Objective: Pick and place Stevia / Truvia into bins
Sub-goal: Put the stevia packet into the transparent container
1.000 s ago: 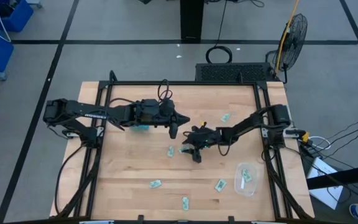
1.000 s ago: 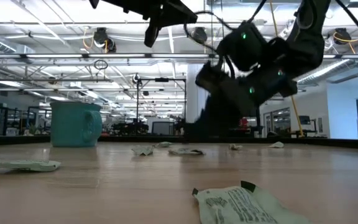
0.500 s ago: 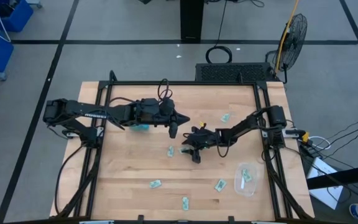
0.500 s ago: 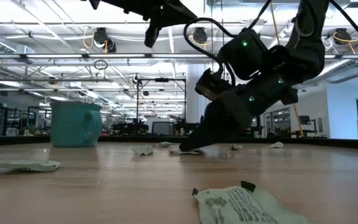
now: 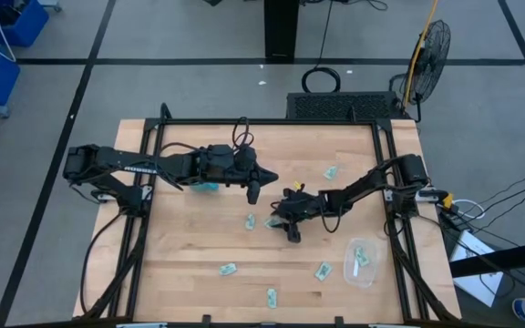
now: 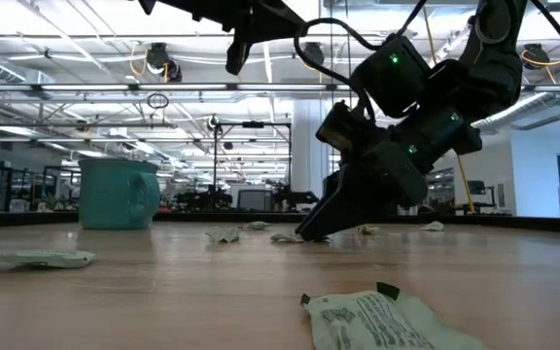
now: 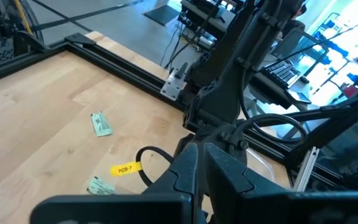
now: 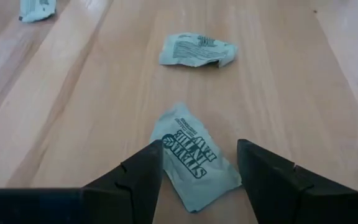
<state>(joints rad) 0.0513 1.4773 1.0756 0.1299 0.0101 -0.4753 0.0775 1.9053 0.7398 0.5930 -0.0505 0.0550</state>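
Tub: one sachet inside | right gripper: open, straddling a sachet left of tub | left gripper: closed, empty

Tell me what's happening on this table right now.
The right claw is down at the tabletop, open, straddling a Stevia sachet that lies flat between its fingers. It has not closed on it yet. The left claw hangs above the table near the teal mug, not touching anything. Several more sachets lie scattered over the table. The clear bin sits near the right edge and already holds at least one sachet.
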